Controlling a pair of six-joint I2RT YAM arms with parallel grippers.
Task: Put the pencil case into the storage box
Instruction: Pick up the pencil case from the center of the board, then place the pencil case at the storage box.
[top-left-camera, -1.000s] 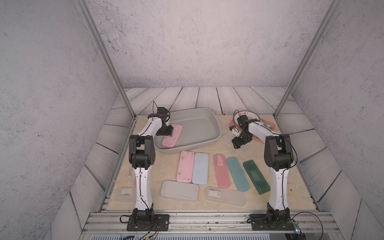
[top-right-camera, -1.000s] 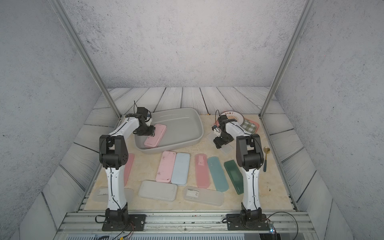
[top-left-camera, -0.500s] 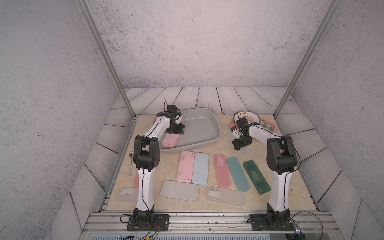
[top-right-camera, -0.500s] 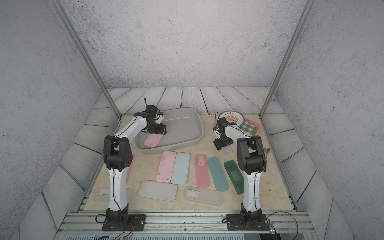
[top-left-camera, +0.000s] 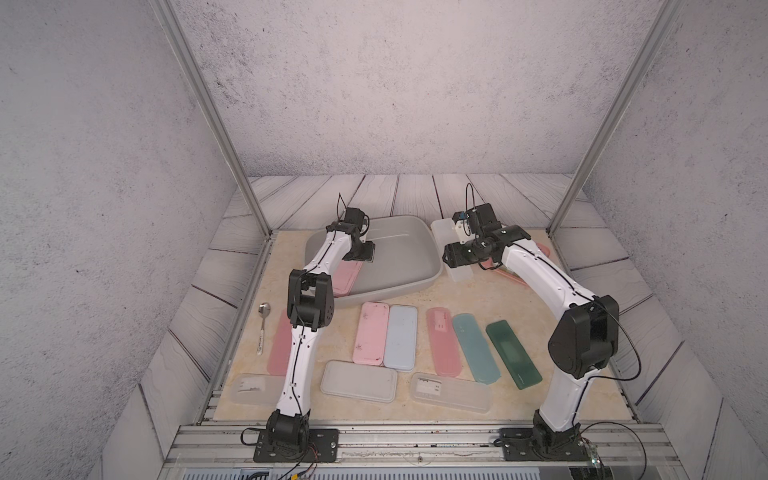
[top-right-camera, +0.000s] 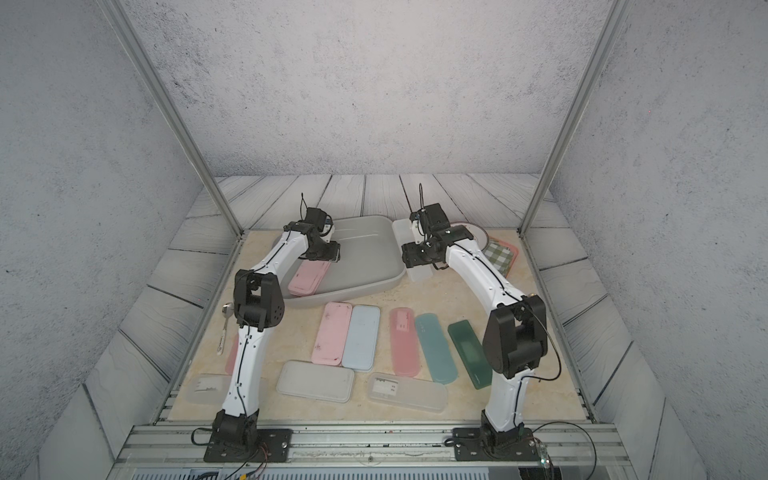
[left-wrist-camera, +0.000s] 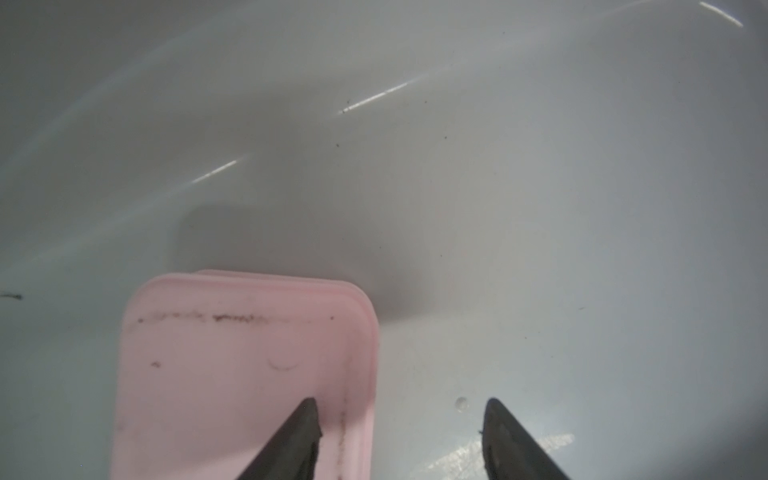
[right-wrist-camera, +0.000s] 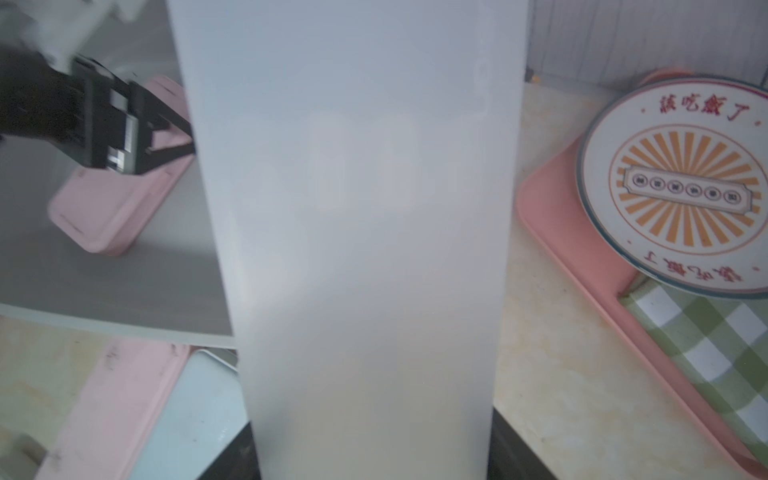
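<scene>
**Surface and room.** You are working on a beige marbled tabletop (top-left-camera: 469, 299). Grey textured walls (top-left-camera: 374, 83) close it in, and plank-patterned panels (top-left-camera: 415, 195) slope up around it. Two aluminium posts (top-left-camera: 208, 112) rise at the corners behind the storage box (top-left-camera: 399, 253).

**Edges and clearance.**
- The box's near rim lies just behind a row of five flat cases: pink case (top-left-camera: 370, 338), light blue case (top-left-camera: 401, 343), salmon case (top-left-camera: 442, 340), teal case (top-left-camera: 476, 347) and dark green case (top-left-camera: 513, 353).
- Farther from the box, toward the arm bases, lie a grey case (top-left-camera: 358, 381), a clear case (top-left-camera: 451, 392) and a second clear case (top-left-camera: 251, 388).
- Out from the box's near left corner, a spoon (top-left-camera: 263, 328) lies by the table edge.
- Bare table shows to the right of the dark green case.

**Containers.**
- The pink pencil case (top-right-camera: 307, 277) lies inside the box at its near left corner. The box floor to its right is bare.
- Your left gripper (left-wrist-camera: 401, 401) hangs over that case with its jaws parted. One finger is above the case, the other above the box floor, and they clamp nothing.
- Your right gripper (right-wrist-camera: 372, 446) clamps the frosted white pencil case (right-wrist-camera: 353, 208) across its width, just beside the box's right rim. You cannot tell whether that case rests on the table.
- Right of the box, a pink tray (right-wrist-camera: 582, 266) carries a patterned plate (right-wrist-camera: 681, 183) and a green checked cloth (right-wrist-camera: 706, 340).
</scene>
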